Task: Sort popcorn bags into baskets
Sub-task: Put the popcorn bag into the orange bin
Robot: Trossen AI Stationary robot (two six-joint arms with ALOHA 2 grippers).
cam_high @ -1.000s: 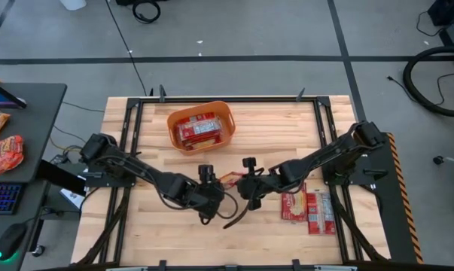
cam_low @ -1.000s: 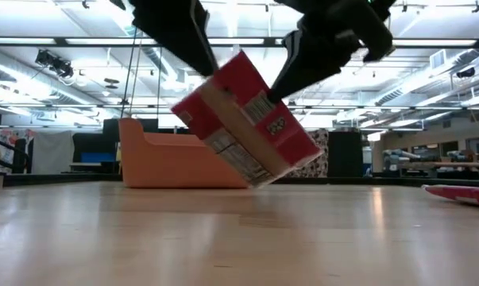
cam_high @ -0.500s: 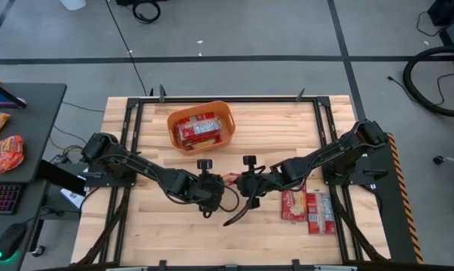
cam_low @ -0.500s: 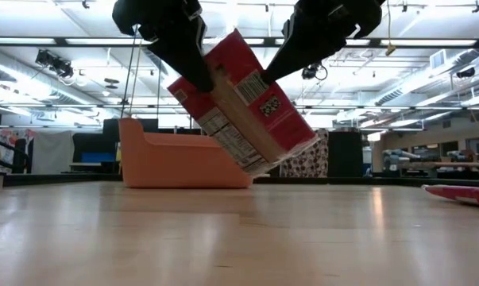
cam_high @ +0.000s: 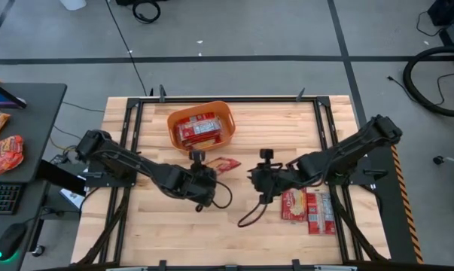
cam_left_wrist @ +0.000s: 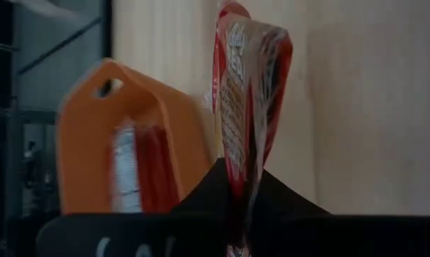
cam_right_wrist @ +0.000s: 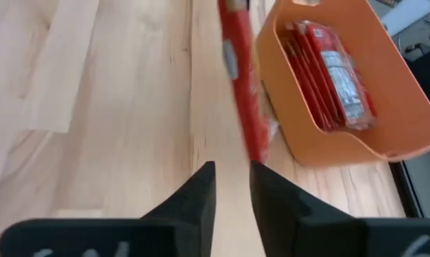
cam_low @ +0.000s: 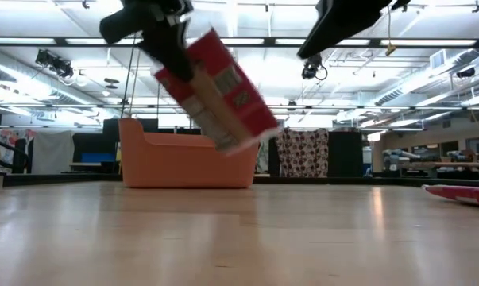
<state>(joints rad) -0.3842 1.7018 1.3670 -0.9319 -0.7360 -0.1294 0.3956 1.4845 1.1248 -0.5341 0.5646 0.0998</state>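
A popcorn bag (cam_high: 225,165) hangs tilted above the table near the orange basket (cam_high: 201,126), clenched by the left gripper (cam_high: 205,172), while the right gripper (cam_high: 255,176) is released, fingers parted.

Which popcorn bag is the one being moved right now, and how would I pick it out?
Start at the orange basket at the table's far middle. Just in front of it, off its right corner, the left gripper holds one red bag above the wood. Unlike the bags lying in the basket or the flat pile by the right arm, it hangs tilted in the air, clear of the right gripper.
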